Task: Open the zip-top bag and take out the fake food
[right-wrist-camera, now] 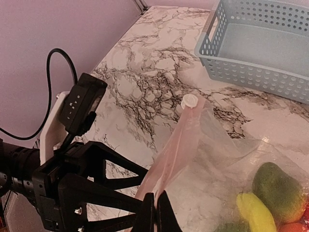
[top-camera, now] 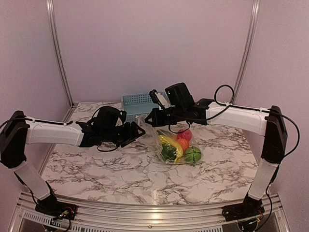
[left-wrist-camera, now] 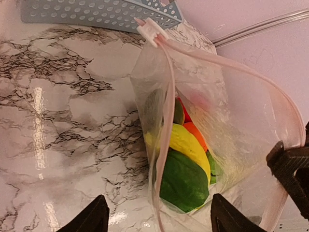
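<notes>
Your right gripper point(right-wrist-camera: 155, 208) is pinched together on the zip strip point(right-wrist-camera: 169, 154) of the zip-top bag point(left-wrist-camera: 241, 106), holding that edge up off the marble-patterned table point(top-camera: 96, 169). Your left gripper point(left-wrist-camera: 159, 212) sits just left of the bag with its jaws apart. In its wrist view the near lip of the bag's mouth runs down between the two fingertips. They are not clamped on it, and I cannot tell whether either one touches the plastic.

The mouth is parted, and the white slider point(left-wrist-camera: 150, 29) sits at the far end of the strip, near a corner of the light blue basket point(top-camera: 137, 101). That basket stands behind the bag, close to the back wall.

The fake food point(top-camera: 176, 147) is all inside the bag, slumped in its lower end on the table. You can see the yellow banana point(left-wrist-camera: 190, 145), the dark green pepper point(left-wrist-camera: 181, 183) and the orange piece point(left-wrist-camera: 195, 131). The overhead view also shows the red fruit point(top-camera: 184, 135) and a round green piece point(top-camera: 193, 154).

In your way, the right gripper's black body crosses the far lip at the right edge of the left wrist view. From overhead, that arm covers the held edge, and a black cable point(top-camera: 181, 129) loops down just above the red fruit.
</notes>
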